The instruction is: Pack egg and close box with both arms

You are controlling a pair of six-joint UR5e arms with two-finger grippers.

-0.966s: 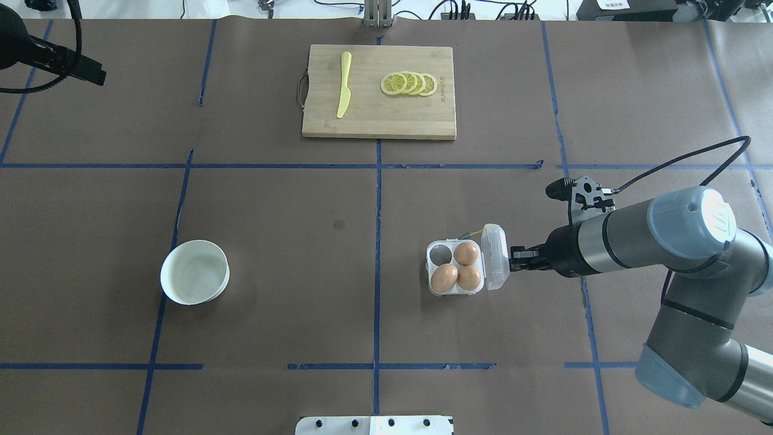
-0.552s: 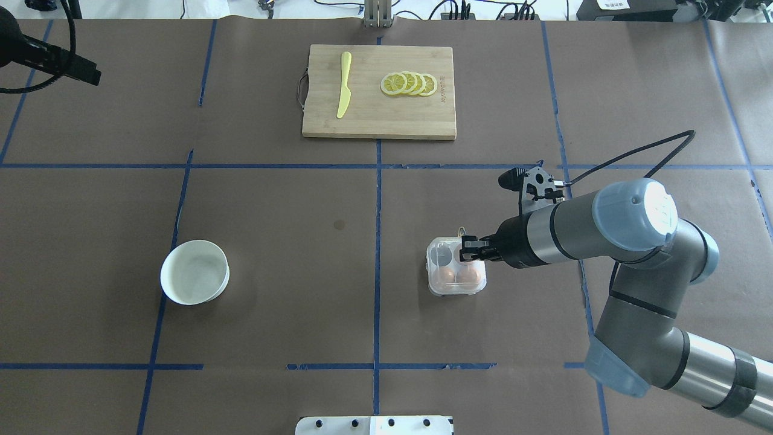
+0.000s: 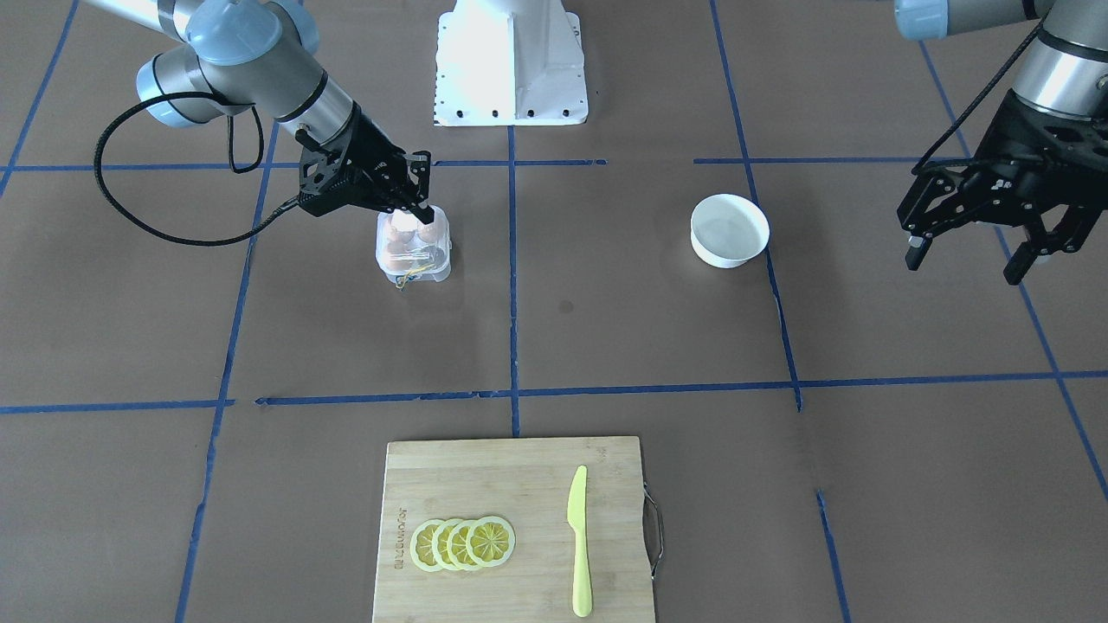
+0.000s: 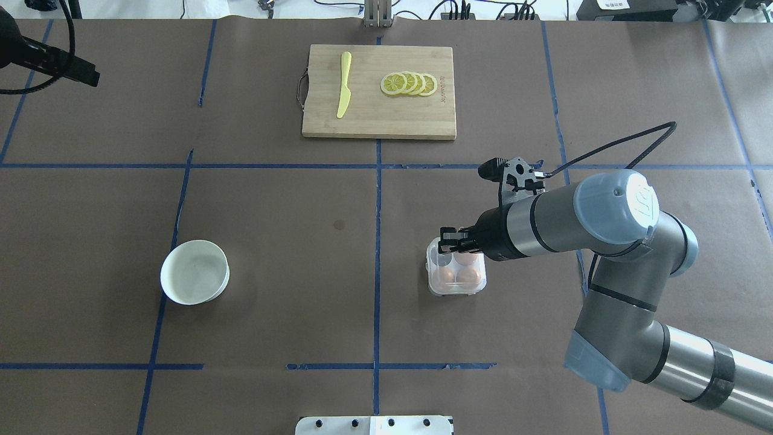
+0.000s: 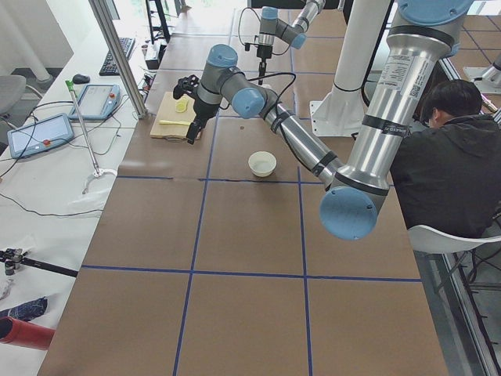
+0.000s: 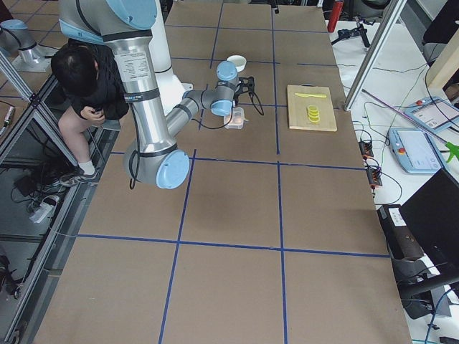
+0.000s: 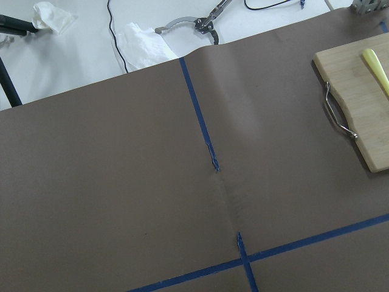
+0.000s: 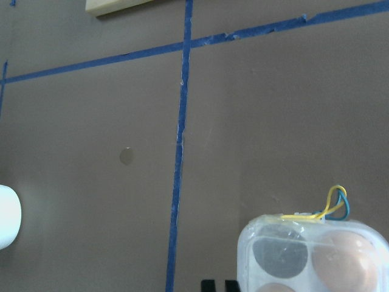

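Three eggs [image 4: 447,276] sit in the box [image 4: 456,292] on the right half of the bench [image 4: 302,272]. The fourth cup is bare, and the lid lies down over them. Right pincer [image 4: 450,240], tips pinched narrow and holding nothing, sits at the lid's far edge. Left pincer [image 3: 974,260], spread wide, hangs well apart beyond the bowl [image 3: 729,230].

Risks:
- Nothing braces the box, so an off-centre push may skid or tip it.
- An unlatched lid may spring up.
- Hard pressure could crack a shell.
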